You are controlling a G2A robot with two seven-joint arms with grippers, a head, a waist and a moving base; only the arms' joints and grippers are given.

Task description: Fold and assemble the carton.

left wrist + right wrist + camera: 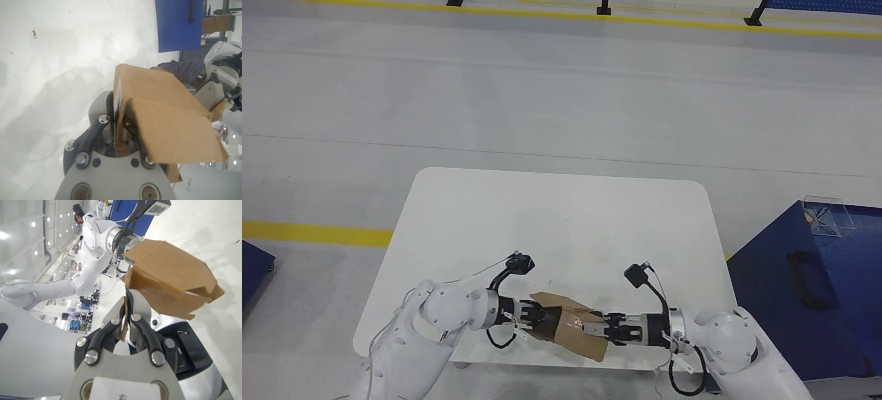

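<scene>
A brown cardboard carton (569, 325), partly folded into a box shape, is held up between both arms over the near edge of the white table (562, 230). My left gripper (535, 316) is shut on one carton wall (117, 121), with flaps (170, 130) bent over it. My right gripper (600, 329) is shut on a flap edge (126, 311) at the opposite end, and the carton body (170, 270) spreads beyond its fingers. The carton (160, 91) is tilted, with one open end and loose flaps.
The white table stretches away behind the carton. A blue bin (817, 290) stands to the right of the table with a clear plastic piece (825, 213) on its top. Yellow floor lines (317, 234) run to the left.
</scene>
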